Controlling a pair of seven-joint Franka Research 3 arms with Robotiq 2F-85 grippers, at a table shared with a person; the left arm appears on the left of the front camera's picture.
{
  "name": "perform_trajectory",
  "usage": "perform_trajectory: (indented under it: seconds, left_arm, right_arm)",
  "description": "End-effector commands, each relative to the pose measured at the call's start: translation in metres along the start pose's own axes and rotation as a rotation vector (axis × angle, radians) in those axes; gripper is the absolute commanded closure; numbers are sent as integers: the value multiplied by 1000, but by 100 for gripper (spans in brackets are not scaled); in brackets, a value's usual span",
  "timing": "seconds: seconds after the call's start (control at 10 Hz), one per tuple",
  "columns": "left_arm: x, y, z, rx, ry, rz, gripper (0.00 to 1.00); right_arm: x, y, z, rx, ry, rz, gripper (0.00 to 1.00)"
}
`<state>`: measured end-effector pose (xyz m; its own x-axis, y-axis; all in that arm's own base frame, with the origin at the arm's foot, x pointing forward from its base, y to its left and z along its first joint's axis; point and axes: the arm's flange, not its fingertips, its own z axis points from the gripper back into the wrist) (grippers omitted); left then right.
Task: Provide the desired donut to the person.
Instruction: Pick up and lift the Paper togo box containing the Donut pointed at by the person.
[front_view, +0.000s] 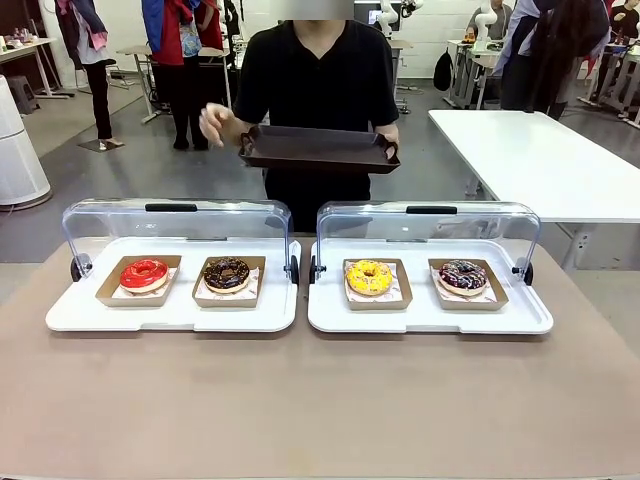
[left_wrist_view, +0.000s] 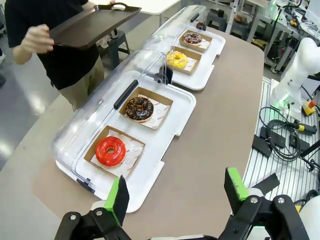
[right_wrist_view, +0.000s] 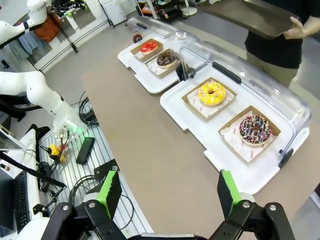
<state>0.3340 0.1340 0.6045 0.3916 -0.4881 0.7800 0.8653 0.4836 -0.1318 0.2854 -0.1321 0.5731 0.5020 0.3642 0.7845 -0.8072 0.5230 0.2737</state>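
Front view: the person (front_view: 318, 90) stands across the worktop (front_view: 320, 400), holding a dark tray (front_view: 318, 148) at chest height.
Left wrist view: the left hand (left_wrist_view: 177, 187) has its green pads wide apart, gripping nothing.
Right wrist view: the right hand (right_wrist_view: 168, 186) is likewise spread and empty.
Donuts: red donut (front_view: 144, 273) and chocolate donut (front_view: 227, 273) sit on the left white tray (front_view: 60, 315). The yellow donut (front_view: 369, 277) and sprinkled donut (front_view: 463, 275) sit on the right white tray (front_view: 530, 318). Each is in a brown card box, under raised clear lids (front_view: 170, 225).
Print: red marks on the paper liners, too small to read.
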Motion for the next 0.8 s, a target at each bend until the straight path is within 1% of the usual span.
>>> perform_trajectory:
  seconds: [0.0,0.7]
  left_arm:
    - [0,0,0,0,0,0,0]
    - [0,0,0,0,0,0,0]
  right_arm:
    - [1,-1,0,15,-23,16,0]
    - [1,-1,0,15,-23,16,0]
